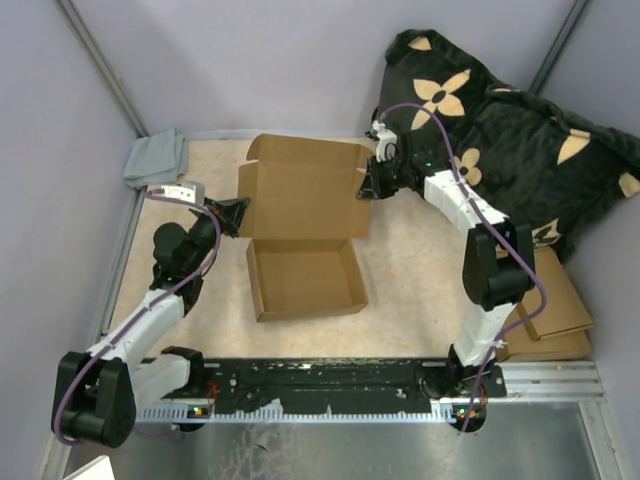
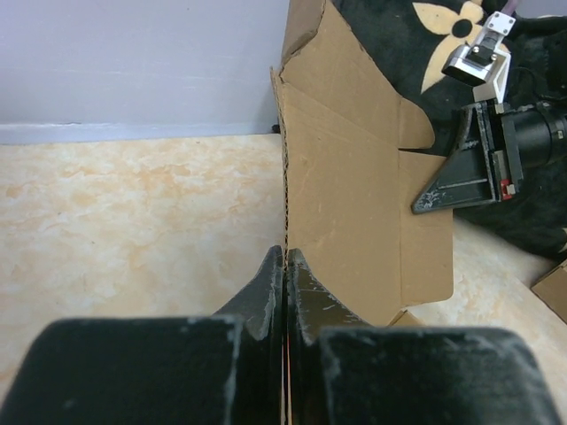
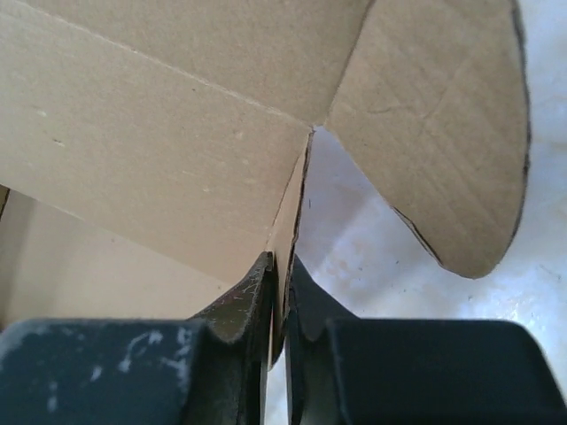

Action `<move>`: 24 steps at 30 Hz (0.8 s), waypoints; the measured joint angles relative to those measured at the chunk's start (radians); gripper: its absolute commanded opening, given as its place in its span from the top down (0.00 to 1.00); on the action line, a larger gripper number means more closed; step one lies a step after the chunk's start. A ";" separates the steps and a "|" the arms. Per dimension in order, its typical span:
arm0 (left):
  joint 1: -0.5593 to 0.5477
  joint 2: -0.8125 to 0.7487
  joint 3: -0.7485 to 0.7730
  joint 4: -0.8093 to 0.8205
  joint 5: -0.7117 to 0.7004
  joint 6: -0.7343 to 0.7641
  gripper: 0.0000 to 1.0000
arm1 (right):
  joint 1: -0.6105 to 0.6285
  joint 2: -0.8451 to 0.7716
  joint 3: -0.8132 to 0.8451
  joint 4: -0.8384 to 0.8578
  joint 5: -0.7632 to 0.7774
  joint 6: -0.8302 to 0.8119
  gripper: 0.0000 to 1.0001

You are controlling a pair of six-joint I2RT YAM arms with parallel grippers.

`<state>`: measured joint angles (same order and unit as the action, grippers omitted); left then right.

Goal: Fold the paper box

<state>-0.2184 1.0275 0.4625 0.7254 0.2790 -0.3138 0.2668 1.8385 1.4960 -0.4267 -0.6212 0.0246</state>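
The paper box (image 1: 303, 235) is plain brown cardboard. Its tray half with raised walls lies near the arms and its lid panel (image 1: 304, 187) stands open behind it. My left gripper (image 1: 238, 214) is shut on the lid's left side flap, seen edge-on in the left wrist view (image 2: 285, 257). My right gripper (image 1: 366, 184) is shut on the lid's right side flap, seen in the right wrist view (image 3: 285, 261). A rounded tab (image 3: 443, 133) hangs beyond it. The lid (image 2: 354, 177) takes up part of the left wrist view, with the right gripper (image 2: 425, 204) at its far edge.
A grey cloth (image 1: 155, 157) lies at the back left corner. A black cushion with tan flowers (image 1: 510, 120) sits at the back right. Flat brown cardboard pieces (image 1: 555, 310) are stacked at the right edge. Purple walls enclose the table (image 1: 410, 270).
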 measured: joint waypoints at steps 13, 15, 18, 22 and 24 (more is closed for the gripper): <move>-0.001 -0.025 0.181 -0.335 -0.096 0.081 0.46 | 0.181 -0.371 -0.313 0.142 0.465 0.030 0.98; -0.001 -0.029 0.255 -0.426 -0.135 0.111 0.46 | 0.179 -0.421 -0.371 0.183 0.526 0.023 0.98; -0.001 -0.035 0.359 -0.541 -0.174 0.167 0.46 | 0.172 -0.499 -0.470 0.251 0.595 0.004 0.98; -0.001 -0.040 0.409 -0.621 -0.200 0.210 0.47 | 0.169 -0.580 -0.571 0.331 0.617 -0.024 0.98; -0.001 -0.035 0.410 -0.646 -0.198 0.220 0.47 | 0.169 -0.612 -0.613 0.364 0.618 -0.034 0.98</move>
<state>-0.2192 0.9928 0.8726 0.0795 0.0814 -0.0937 0.4362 1.2270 0.8829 -0.0628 -0.0032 -0.0090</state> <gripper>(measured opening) 0.534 0.028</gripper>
